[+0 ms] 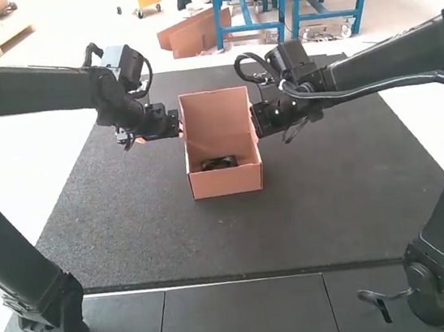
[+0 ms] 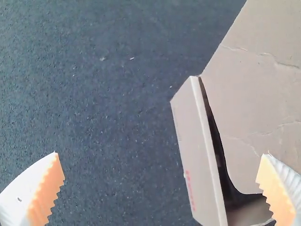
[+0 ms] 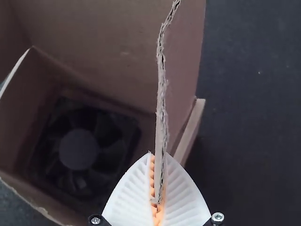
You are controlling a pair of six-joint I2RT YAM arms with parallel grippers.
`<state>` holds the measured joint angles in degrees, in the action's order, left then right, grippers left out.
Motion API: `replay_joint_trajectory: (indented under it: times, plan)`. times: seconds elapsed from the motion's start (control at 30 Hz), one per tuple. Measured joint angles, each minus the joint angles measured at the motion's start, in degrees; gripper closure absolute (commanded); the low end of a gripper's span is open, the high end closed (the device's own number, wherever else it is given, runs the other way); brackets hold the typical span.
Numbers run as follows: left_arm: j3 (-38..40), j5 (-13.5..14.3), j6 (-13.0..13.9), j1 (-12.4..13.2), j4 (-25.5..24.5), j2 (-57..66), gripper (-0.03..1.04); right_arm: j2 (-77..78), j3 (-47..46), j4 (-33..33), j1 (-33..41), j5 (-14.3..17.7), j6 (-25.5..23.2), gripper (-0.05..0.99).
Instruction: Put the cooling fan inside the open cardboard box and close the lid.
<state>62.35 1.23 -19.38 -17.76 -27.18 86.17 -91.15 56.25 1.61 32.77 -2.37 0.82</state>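
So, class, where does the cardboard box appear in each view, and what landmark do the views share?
High view: the cardboard box stands open in the middle of the dark mat.
Left wrist view: its outer wall and a side flap.
Right wrist view: its open inside, with the cooling fan on the bottom.
Shared landmark: the dark mat around the box.

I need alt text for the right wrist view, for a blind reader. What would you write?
The right end effector is shut on the edge of a flap of the open cardboard box. A black cooling fan lies flat inside it.
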Motion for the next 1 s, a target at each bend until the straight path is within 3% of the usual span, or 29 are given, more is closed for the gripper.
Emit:
replay_joint_trajectory:
  times: [0.67,1.0]
  plan:
    - [-1.6,-1.2,0.0,-0.4,0.0,-1.7,0.04,0.0,-5.8,-5.8,2.8,-1.4,-2.1,0.96]
    - [-5.3,-2.9,0.0,-2.6,0.0,-4.3,0.04,0.0,-8.2,-6.9,3.1,-1.2,-2.8,0.96]
